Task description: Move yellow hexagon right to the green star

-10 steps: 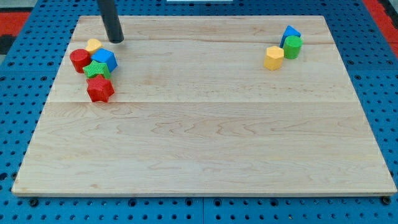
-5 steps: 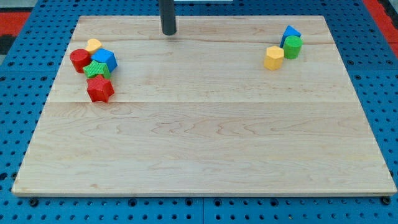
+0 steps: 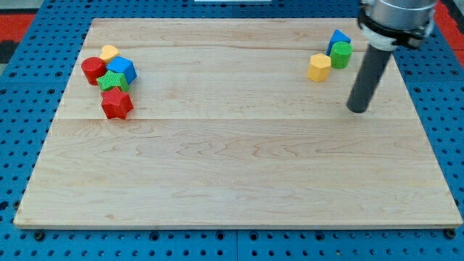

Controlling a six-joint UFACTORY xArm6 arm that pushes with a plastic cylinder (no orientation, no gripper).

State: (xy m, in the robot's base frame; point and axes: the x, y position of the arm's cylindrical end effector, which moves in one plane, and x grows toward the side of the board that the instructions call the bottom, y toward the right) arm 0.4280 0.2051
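The yellow hexagon (image 3: 318, 67) sits at the view's upper right, touching a green cylinder (image 3: 341, 54) with a blue block (image 3: 338, 38) just behind it. The green star (image 3: 113, 80) lies in the cluster at the view's upper left, between a red cylinder (image 3: 93, 69), a blue cube (image 3: 122, 69), a small yellow block (image 3: 109, 52) and a red star (image 3: 116, 104). My tip (image 3: 357, 109) rests on the board below and to the right of the yellow hexagon, apart from it.
The wooden board (image 3: 239, 167) lies on a blue pegboard table (image 3: 14, 145). The arm's grey wrist (image 3: 397, 18) hangs over the board's upper right corner.
My tip has swept from the upper left, near the cluster, across the board's top to the right side, and now stands below right of the yellow hexagon. No block has moved.
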